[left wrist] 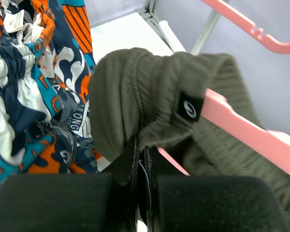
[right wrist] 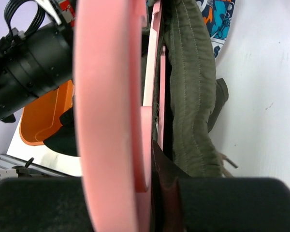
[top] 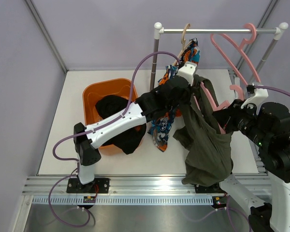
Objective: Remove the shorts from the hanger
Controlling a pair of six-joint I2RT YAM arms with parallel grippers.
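White bench [top: 58, 150]; left hand [left wrist: 141, 153] pinches olive shorts [top: 208, 150] atop the slanting pink hanger [left wrist: 241, 130], right hand [right wrist: 159, 193] clamps its lower end.

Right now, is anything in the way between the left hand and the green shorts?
Nothing visible: the left hand is pinching the waistband of the green shorts. The pink hanger sits inside them.

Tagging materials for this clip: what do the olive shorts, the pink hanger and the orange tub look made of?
The olive shorts: soft matte cloth, gathered ribbed waistband, folds. The pink hanger: probably rigid plastic, smooth moulded edges. The orange tub: likely plastic, smooth uniform walls.
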